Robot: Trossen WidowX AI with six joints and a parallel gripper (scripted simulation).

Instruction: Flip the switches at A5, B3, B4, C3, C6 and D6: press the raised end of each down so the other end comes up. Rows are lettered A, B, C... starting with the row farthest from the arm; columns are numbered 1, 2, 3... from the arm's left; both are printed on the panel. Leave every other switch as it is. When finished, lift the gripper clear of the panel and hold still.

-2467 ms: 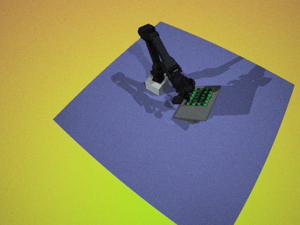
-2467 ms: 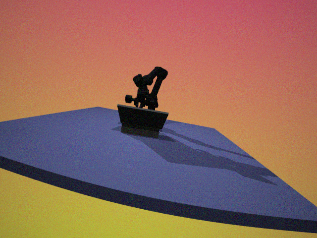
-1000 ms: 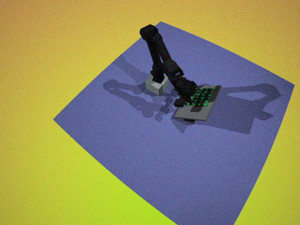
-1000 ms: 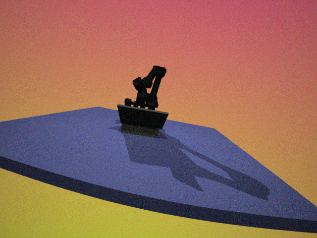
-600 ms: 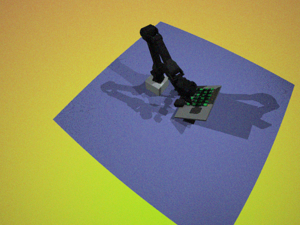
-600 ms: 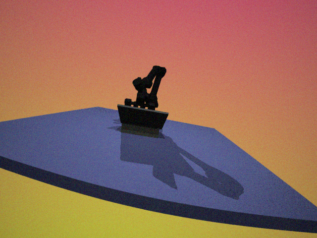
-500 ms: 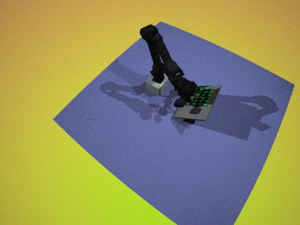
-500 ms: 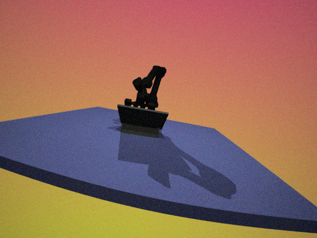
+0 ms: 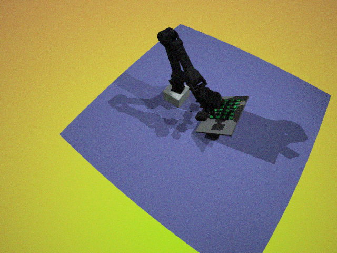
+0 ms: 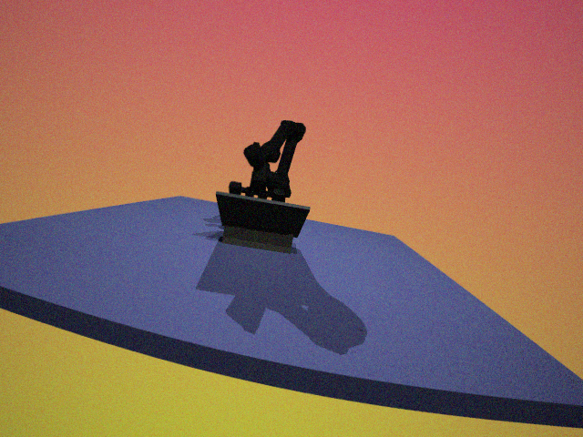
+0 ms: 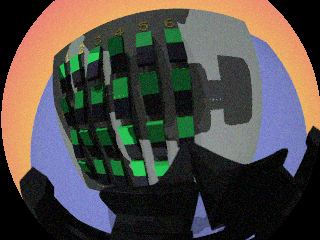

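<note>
The tilted switch panel (image 9: 204,128) (image 10: 263,215) (image 11: 215,41) carries rows of green-and-black switches. My gripper (image 9: 213,115) (image 11: 189,144) is shut and empty, its tips at the lower part of column 6, just nearside of C6's green half. Contact cannot be told. In the wrist view, switches A5 (image 11: 145,47), B3 (image 11: 97,102), B4 (image 11: 121,96), C3 (image 11: 105,137) and C6 (image 11: 185,127) show their green halves on the far side. C6's near half and D6 are hidden behind the fingers. Which ends are raised is hard to tell under the shadows.
Neighbouring switches C5 (image 11: 155,132) and D5 (image 11: 161,167) lie just left of the fingertips in the wrist view. Arm shadows cross the panel. The arm's pale base block (image 9: 177,98) stands on the blue table (image 9: 163,174) (image 10: 117,268). The panel's back hides the fingertips from the exterior view.
</note>
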